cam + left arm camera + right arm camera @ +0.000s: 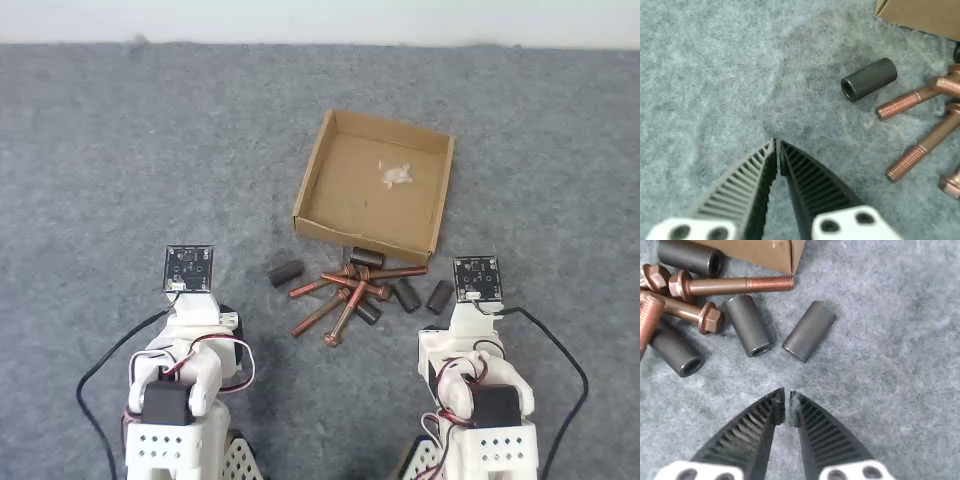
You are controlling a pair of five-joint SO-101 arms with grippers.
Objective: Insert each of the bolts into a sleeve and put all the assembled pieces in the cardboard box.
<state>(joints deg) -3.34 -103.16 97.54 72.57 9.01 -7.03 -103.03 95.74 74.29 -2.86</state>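
Note:
Several copper-coloured bolts (345,292) lie crossed in a pile on the grey carpet, just in front of the open cardboard box (362,238). Dark sleeves lie around them: one apart on the left (285,271), one against the box (365,257), two on the right (405,295) (440,296). My left gripper (776,143) is shut and empty, low over the carpet, short of the left sleeve (869,78) and two bolt tips (905,102). My right gripper (786,393) is shut and empty, close before two sleeves (809,331) (749,325) and a bolt (735,285).
A small white scrap (397,175) lies inside the box. Both arms stand at the near edge, the left arm (188,300) and the right arm (476,300), with cables trailing beside them. Bare carpet stretches to the left and far right.

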